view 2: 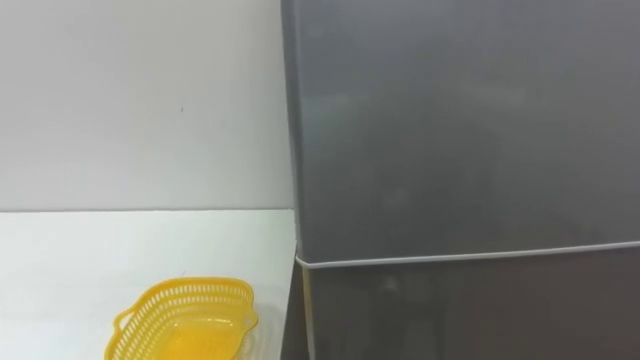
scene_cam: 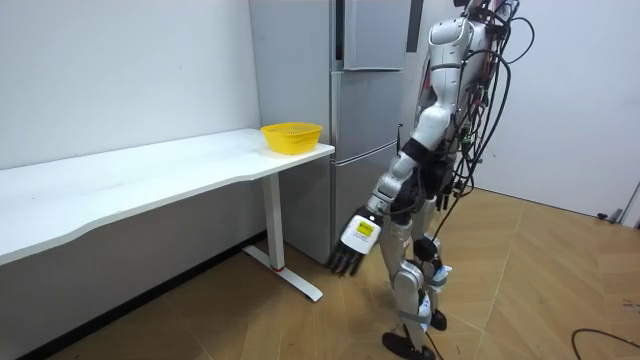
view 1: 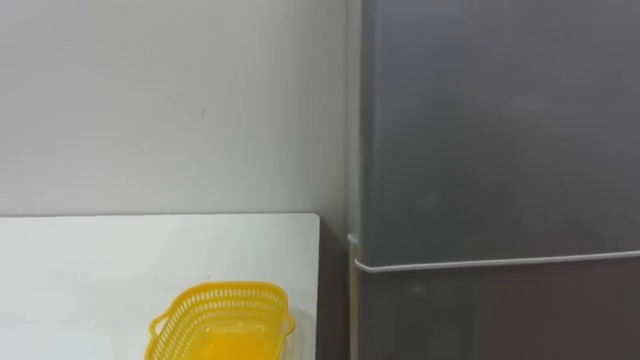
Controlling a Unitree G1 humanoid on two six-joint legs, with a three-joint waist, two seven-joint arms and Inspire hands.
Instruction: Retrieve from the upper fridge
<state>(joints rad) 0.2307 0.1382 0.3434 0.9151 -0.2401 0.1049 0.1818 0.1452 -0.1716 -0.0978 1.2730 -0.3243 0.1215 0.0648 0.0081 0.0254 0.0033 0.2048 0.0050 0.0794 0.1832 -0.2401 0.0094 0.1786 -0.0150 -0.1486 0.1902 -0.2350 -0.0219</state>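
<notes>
The upper door [view 1: 500,130] of the tall grey steel fridge [scene_cam: 290,100] is shut, so whatever I'm to fetch lies unseen behind it. I stand facing it: I judge this the approach step. My left hand [scene_cam: 352,250] hangs at my side, fingers straight and empty. Next it must rise to the door's edge and pull. A yellow perforated plastic basket [view 1: 222,325] sits on the white table [view 1: 100,270] just beside the fridge.

Basket [view 1: 220,322] on table [view 1: 90,260], near its rt end. Table along wall [view 1: 170,100], just L of fridge [view 2: 460,130]. Upper door [view 1: 500,130] over lower door [view 1: 500,315]. Robot stands in frt of fridge, table to its L.
</notes>
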